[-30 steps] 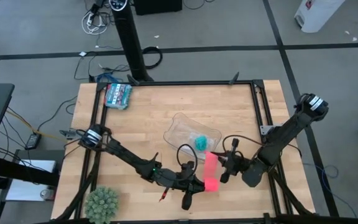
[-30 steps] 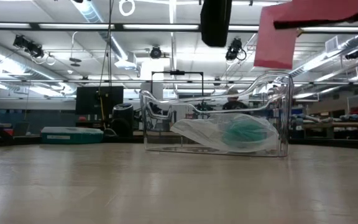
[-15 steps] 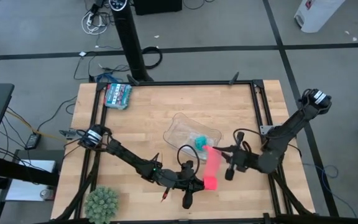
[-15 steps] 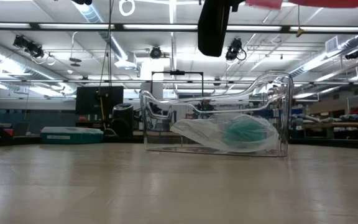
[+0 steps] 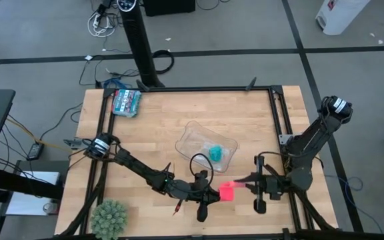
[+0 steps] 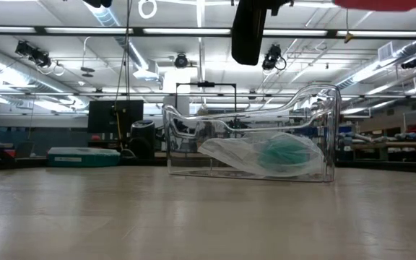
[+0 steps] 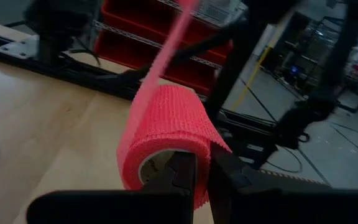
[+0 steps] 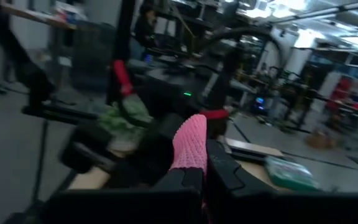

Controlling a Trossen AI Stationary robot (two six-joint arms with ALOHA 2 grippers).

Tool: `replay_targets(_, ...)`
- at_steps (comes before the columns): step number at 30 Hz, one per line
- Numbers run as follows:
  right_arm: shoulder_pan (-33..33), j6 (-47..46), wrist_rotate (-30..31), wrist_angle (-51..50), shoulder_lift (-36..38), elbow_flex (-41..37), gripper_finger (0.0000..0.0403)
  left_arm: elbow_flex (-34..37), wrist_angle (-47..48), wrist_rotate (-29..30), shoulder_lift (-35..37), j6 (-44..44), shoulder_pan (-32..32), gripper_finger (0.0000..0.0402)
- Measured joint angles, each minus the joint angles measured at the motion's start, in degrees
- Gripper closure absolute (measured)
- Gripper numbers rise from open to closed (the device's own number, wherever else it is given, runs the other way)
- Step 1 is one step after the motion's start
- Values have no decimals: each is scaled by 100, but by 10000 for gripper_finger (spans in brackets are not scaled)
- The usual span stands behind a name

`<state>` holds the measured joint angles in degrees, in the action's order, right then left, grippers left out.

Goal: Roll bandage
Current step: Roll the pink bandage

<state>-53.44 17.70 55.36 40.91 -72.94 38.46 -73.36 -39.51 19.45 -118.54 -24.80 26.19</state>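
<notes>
Rolling is mid-way: the left gripper clamps the bandage roll above the table's front edge, while the right gripper, fingers pinched on its loose tail, holds it taut. Next probably calls for another turn under steady tension.

My right gripper swung from about 2 o'clock of the bright pink-red soft fabric bandage down to its 3 o'clock, toward the table's near edge. The strip between my grippers, long before, showed as a broad pink band.
</notes>
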Motion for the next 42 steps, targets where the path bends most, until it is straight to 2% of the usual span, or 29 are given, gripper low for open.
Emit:
replay_targets(11, -254, -97, -599, 709, -728, 0, 403, 0, -132, -27, 0, -98, -200, 373)
replay_targets(19, -419, -421, -1012, 804, -1011, 0, 403, 2, -380, -221, 0, -100, -328, 373)
replay_targets(29, -417, -671, -1212, 852, -1412, 2, 394, 7, -779, -409, 0, -103, -435, 373)
replay_targets(34, -377, -812, -1186, 828, -1644, 4, 354, 7, -792, -437, 0, -110, -439, 373)
replay_targets(42, -366, -1250, -1133, 705, -1713, 4, 239, 7, -876, -514, 0, -129, -441, 373)
